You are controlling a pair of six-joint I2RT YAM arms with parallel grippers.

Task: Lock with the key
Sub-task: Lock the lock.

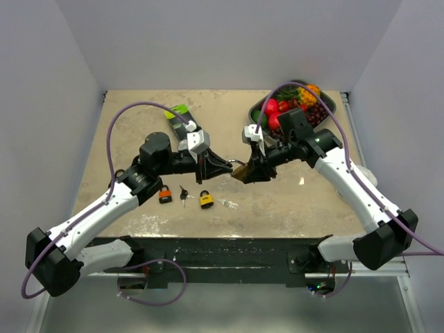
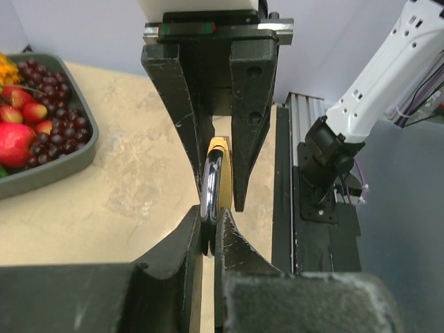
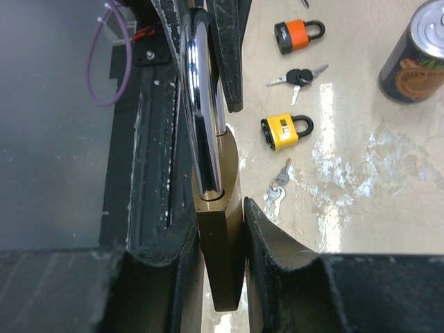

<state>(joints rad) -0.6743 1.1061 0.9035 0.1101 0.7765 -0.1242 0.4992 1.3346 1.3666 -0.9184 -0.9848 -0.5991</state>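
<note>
Since both arms meet above table [image 1: 139, 132], you get right gripper [image 3: 220, 222] clamped on brass padlock [image 3: 222, 267] body, left gripper [image 2: 210, 218] pinching shackle [image 3: 200, 125]. Lock braced aloft both ends, likely so shackle pushes home. Silver keys [image 3: 279, 189] lie loose below, untouched.

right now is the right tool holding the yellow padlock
No, the yellow padlock lies free on the table, while the right tool clamps the body of the brass padlock.

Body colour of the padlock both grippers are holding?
Brass padlock body, chrome shackle; clearest in right wrist view.
</note>
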